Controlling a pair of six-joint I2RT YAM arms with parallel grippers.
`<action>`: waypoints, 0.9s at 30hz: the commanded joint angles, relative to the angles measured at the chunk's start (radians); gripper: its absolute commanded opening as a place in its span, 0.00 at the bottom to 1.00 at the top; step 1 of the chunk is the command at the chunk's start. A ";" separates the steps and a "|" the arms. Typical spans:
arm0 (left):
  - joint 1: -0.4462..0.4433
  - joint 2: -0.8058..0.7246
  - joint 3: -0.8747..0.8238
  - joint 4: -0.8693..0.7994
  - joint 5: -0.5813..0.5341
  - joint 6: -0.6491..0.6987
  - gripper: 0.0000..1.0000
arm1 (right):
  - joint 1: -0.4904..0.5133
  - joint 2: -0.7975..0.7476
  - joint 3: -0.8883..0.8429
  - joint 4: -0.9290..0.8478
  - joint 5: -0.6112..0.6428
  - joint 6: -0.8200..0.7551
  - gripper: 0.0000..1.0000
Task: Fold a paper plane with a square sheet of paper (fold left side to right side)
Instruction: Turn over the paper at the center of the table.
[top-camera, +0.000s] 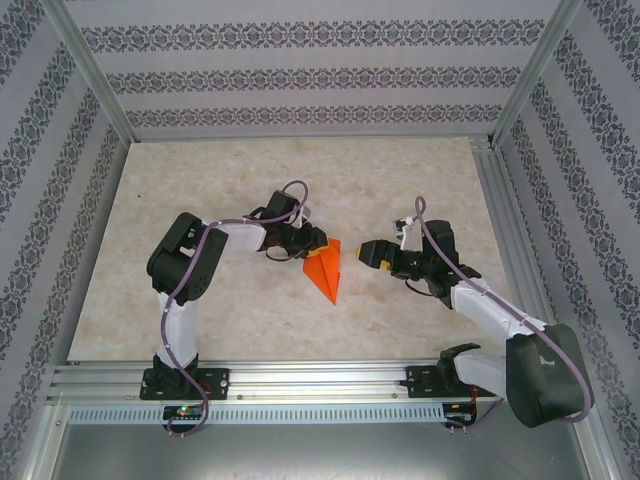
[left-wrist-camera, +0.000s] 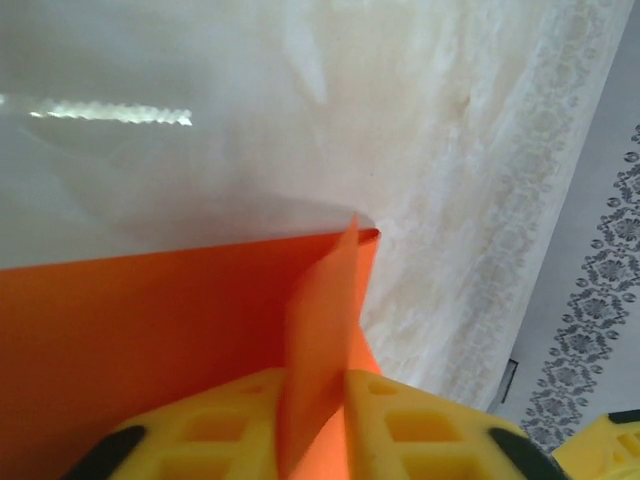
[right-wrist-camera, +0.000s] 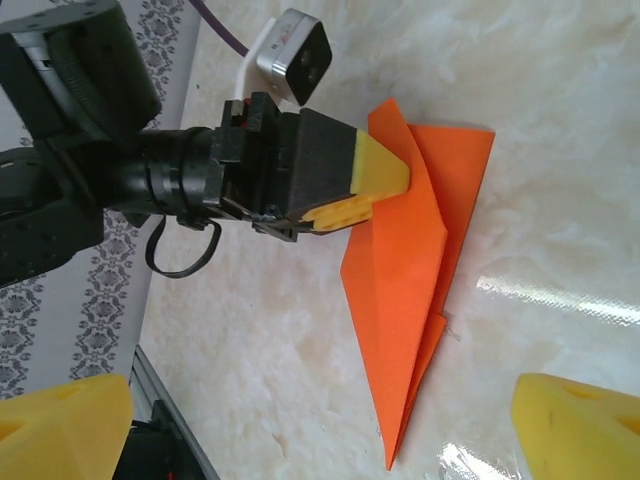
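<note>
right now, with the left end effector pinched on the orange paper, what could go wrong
1. The left end effector grips the raised flap near the wide end of the paper plane; a pull could tear it or open the crease.
2. The right end effector stands open beside the plane, off the paper, so nothing pins it to the table; it may slide or lift if the left arm moves.

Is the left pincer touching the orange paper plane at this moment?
Touching. The left wrist view shows it plainly: the yellow fingers of the left pincer press on both sides of an upright flap of the paper plane.
</note>
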 joint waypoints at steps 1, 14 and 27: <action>-0.007 -0.021 -0.001 0.096 0.033 -0.012 0.14 | -0.011 -0.053 -0.029 0.065 -0.005 0.054 0.98; -0.003 -0.398 -0.018 -0.016 -0.035 0.028 0.13 | 0.008 -0.105 -0.089 0.406 -0.179 0.232 0.98; -0.001 -0.609 0.079 -0.069 -0.046 0.016 0.15 | 0.176 -0.059 0.030 0.492 -0.161 0.275 0.98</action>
